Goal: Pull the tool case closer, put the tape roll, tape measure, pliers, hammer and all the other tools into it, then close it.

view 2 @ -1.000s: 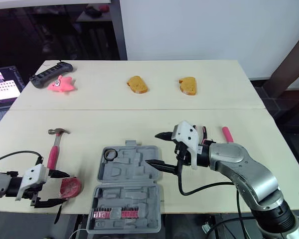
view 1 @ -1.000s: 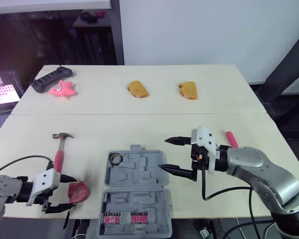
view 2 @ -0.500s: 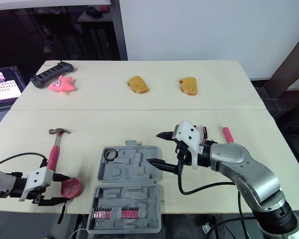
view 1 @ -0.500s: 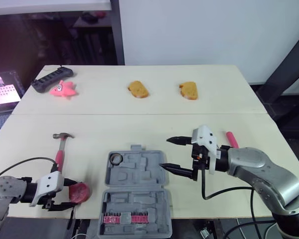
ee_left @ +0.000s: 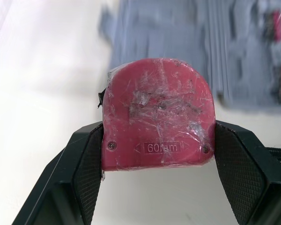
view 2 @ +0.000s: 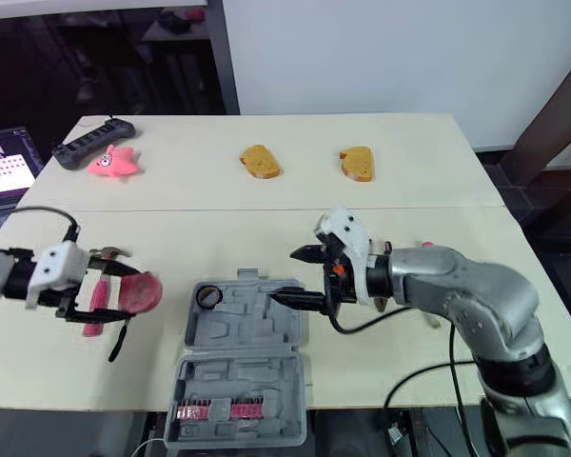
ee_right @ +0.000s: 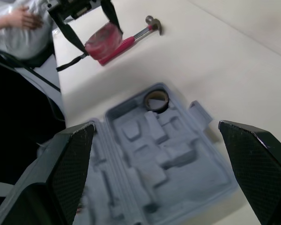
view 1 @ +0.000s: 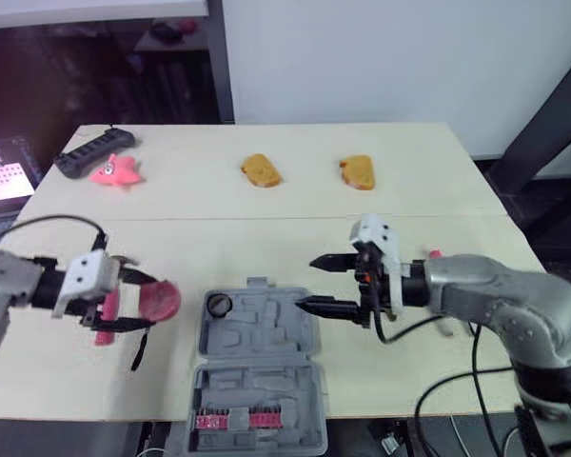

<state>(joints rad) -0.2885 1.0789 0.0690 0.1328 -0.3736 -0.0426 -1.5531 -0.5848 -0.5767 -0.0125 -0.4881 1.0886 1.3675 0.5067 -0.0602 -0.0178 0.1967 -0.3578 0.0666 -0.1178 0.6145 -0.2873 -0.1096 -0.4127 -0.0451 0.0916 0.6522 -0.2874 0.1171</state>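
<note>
red tape measure [ee_left: 157, 115], grey tool case [view 2: 249, 328], pink-handled hammer [ee_right: 130, 39]

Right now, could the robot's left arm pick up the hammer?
Probably not yet. The hammer lies right beside the left pincer, nothing between them, but that pincer is shut on the red tape measure, which it would likely have to set down first.

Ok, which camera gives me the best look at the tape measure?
Left wrist view: the tape measure is close up, gripped between the left fingers. Both eye views show it small; the right wrist view shows it far off.
</note>
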